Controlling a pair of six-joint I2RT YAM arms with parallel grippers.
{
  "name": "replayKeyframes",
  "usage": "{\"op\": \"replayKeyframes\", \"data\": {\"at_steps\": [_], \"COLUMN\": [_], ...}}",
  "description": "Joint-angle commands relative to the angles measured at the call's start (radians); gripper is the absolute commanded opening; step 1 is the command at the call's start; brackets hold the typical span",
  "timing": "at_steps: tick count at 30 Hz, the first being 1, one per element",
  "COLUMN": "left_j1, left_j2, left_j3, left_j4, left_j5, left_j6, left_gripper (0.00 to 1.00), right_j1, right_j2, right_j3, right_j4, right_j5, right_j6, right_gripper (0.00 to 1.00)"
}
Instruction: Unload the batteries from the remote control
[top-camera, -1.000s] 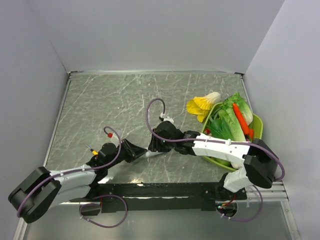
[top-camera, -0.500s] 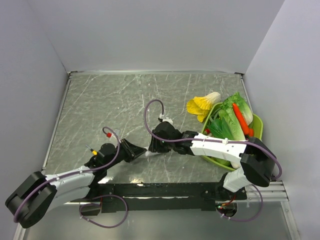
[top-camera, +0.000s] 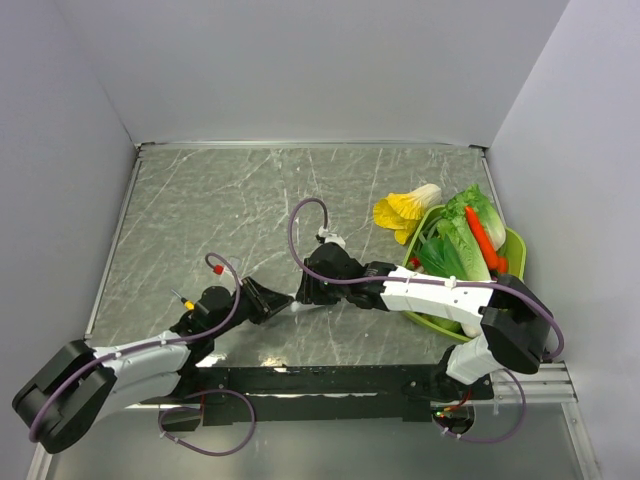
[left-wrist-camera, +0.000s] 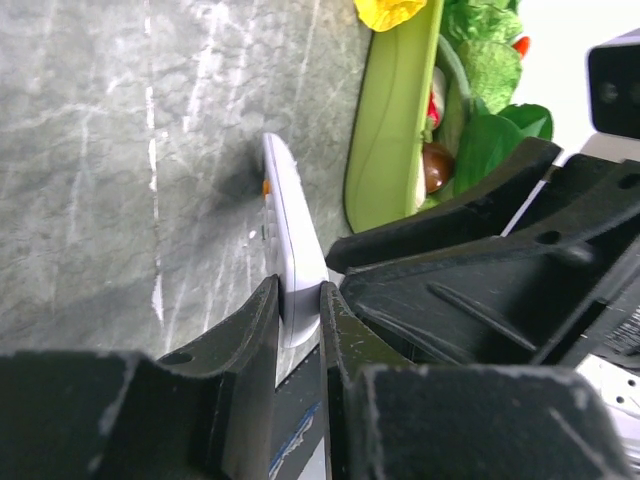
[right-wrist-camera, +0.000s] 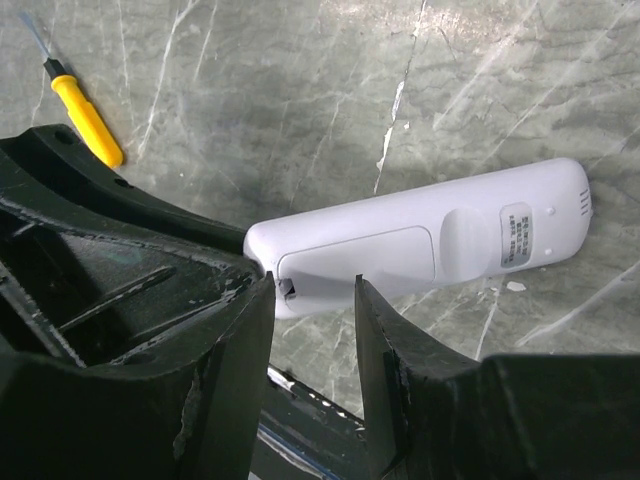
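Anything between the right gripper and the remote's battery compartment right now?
Yes: the battery cover is closed on the back of the remote control, sealing the compartment. The right gripper, open, hangs over the cover's latch end with nothing else between. The left gripper clamps the remote edge-on.

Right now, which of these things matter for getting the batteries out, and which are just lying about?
In the job: remote control, left tool clamping it, right tool open over its back cover; batteries not visible.
Lying about: yellow stick, green tray, vegetables.
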Motion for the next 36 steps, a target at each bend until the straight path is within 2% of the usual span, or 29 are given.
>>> {"op": "replayKeyframes", "data": {"at_steps": [1,12,21,36], "left_j1": [-0.004,-0.004,-0.005,-0.005], "left_j2": [-0.048,-0.020,-0.002,0.006], "left_j3": [-0.113,-0.113,-0.107,-0.106], "left_j4": [0.015,0.040,0.051,0.028], "left_j5": [-0.006,0.001,0.004,-0.008], "left_j6": [-0.005,-0.007,-0.010,-0.005], "left_gripper": [0.01,0.01,0.01,0.01], "right_j1": [0.004,0.005,0.024,0.028], "right_j2": [-0.004,0.003,0.007,0.010], "right_j3": [0.011,0.003,0.015,0.026], "right_j4": [0.030,0.025,-0.010,-0.030], "right_j5": [-0.007,0.010,0.030,0.059], "right_j6": [0.011,0.016,0.005,-0.002], "right_gripper": [0.45,0.45,0.38,0.39]}}
